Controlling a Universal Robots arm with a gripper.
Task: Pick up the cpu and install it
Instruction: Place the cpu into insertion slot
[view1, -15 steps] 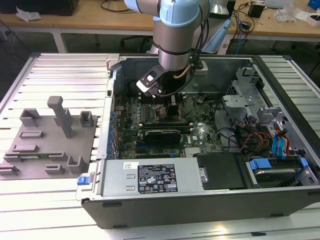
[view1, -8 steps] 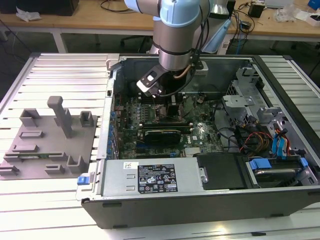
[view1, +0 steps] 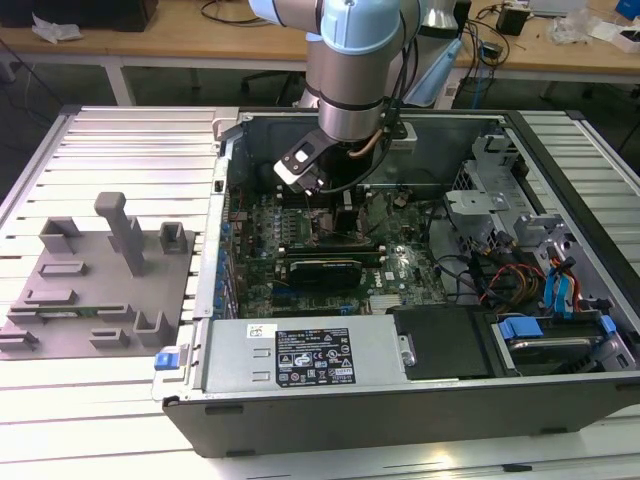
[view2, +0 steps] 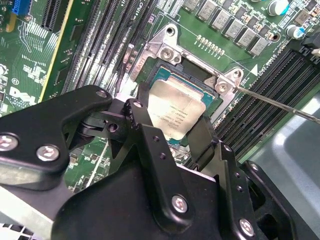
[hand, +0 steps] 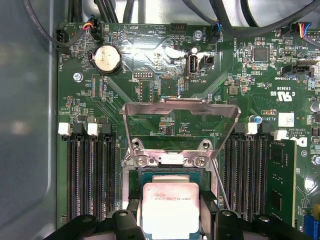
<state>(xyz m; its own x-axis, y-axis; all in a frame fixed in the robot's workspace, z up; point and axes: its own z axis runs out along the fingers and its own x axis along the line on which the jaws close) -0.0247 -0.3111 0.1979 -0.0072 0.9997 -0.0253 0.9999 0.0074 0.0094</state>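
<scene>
The cpu (view2: 175, 111) (hand: 170, 210), a small square chip with a pale metal top, lies level over the open socket (view2: 167, 42) on the green motherboard. In both wrist views my gripper (view2: 169, 127) (hand: 170, 216) stands right above it, a black finger (view2: 137, 117) pressed to each of two opposite edges, shut on the chip. The socket's metal load plate (hand: 180, 120) is folded up and back, and its thin lever (view2: 280, 102) sticks out to the side. In the exterior view the arm's wrist (view1: 350, 95) reaches down into the open computer case (view1: 400, 420).
Rows of black memory slots (hand: 87, 175) flank the socket on both sides. A long silver box (view1: 300, 355) lies along the case's near wall. Drive bays with blue tabs and loose cables (view1: 540, 290) fill the exterior view's right. A grey moulded tray (view1: 100, 290) sits outside the case, at the exterior view's left.
</scene>
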